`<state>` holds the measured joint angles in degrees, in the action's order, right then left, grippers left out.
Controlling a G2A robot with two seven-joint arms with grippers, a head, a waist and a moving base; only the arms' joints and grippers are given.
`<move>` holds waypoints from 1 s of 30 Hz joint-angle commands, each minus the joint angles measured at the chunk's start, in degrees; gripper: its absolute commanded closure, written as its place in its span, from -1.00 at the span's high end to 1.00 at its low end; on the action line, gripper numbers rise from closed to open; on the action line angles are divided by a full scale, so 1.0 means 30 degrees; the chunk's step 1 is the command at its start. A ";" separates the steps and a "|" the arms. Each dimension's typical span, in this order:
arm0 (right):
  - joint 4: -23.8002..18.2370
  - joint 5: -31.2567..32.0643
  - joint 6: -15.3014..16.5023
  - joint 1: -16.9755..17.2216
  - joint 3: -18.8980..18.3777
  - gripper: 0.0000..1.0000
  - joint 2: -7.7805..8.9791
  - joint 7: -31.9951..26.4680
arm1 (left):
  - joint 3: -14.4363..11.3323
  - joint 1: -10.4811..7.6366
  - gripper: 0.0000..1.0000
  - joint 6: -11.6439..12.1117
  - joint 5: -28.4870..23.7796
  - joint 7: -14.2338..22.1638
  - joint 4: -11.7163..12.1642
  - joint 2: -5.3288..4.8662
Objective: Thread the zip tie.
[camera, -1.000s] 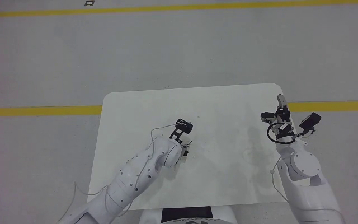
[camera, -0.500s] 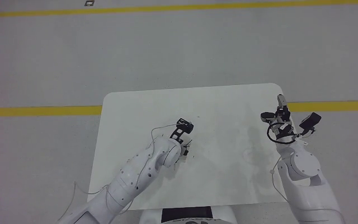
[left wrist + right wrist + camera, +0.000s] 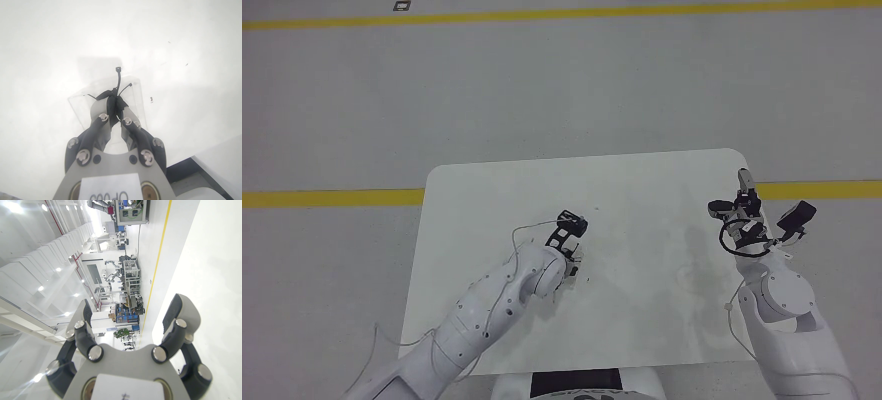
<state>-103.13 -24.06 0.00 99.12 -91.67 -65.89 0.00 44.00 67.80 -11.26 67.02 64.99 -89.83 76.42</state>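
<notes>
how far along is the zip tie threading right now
Done: the left gripper is shut on the black zip tie, over a clear block on the table. In hand: the tie, with two short ends sticking out beyond the grip. Left: no closed loop shows, so the threading looks undone; the right gripper is open and empty at the table's edge.

Zip tie (image 3: 118,79) in left claw (image 3: 113,100), seemingly above mid-table (image 3: 642,180).

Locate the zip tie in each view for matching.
Left wrist view: zip tie pinched in the shut left claw, ends sticking out over a clear block.
Top view: a tiny dark speck at that claw, near the middle of the white table.
Right wrist view: the open right claw faces the hall past the table edge.
Shared landmark: the white table.
</notes>
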 commanded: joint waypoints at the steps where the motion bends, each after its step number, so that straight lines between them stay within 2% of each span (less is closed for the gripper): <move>1: 0.0000 0.0000 0.0000 0.0000 0.0000 1.00 0.0000 0.0000 | 0.0166 0.0251 -1.00 -0.0020 0.0187 0.0182 -0.0696 -0.0104; 4: 0.0000 0.0000 0.0000 0.0000 0.0000 1.00 0.0000 0.0000 | 0.0542 0.0704 -1.00 0.0082 0.0416 0.0503 -0.1745 -0.0295; 10: 0.0000 0.0000 0.0000 0.0000 0.0000 1.00 0.0000 0.0000 | 0.1571 0.2073 -1.00 0.0676 0.0967 0.0781 -0.4177 -0.0795; 13: 0.0000 0.0000 0.0000 0.0000 0.0000 1.00 0.0000 0.0000 | 0.2036 0.2809 -1.00 0.1835 0.0561 0.0735 -0.5053 -0.1042; 15: 0.0000 0.0000 0.0000 0.0000 0.0000 1.00 0.0000 0.0000 | 0.2375 0.3296 -1.00 0.3202 0.0333 0.0315 -0.5402 -0.1251; 24: 0.0000 0.0000 0.0000 0.0000 0.0000 1.00 0.0000 0.0000 | 0.2375 0.3296 -1.00 0.3202 0.0333 0.0315 -0.5402 -0.1251; 26: 0.0000 0.0000 0.0000 0.0000 0.0000 1.00 0.0000 0.0000 | 0.2383 0.3393 -1.00 0.3186 0.0053 -0.0169 -0.5138 -0.1246; 28: 0.0000 0.0000 0.0000 0.0000 0.0000 1.00 0.0000 0.0000 | 0.2724 0.3263 -1.00 0.3469 -0.0834 -0.0359 -0.4823 -0.1272; 30: 0.0000 0.0000 0.0000 0.0000 0.0000 1.00 0.0000 0.0000 | 0.3490 0.3161 -1.00 0.3472 -0.1426 -0.0488 -0.4784 -0.1377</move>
<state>-103.13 -24.06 0.00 99.12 -91.67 -65.89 0.00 53.22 77.37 -0.86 63.81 63.66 -104.11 72.46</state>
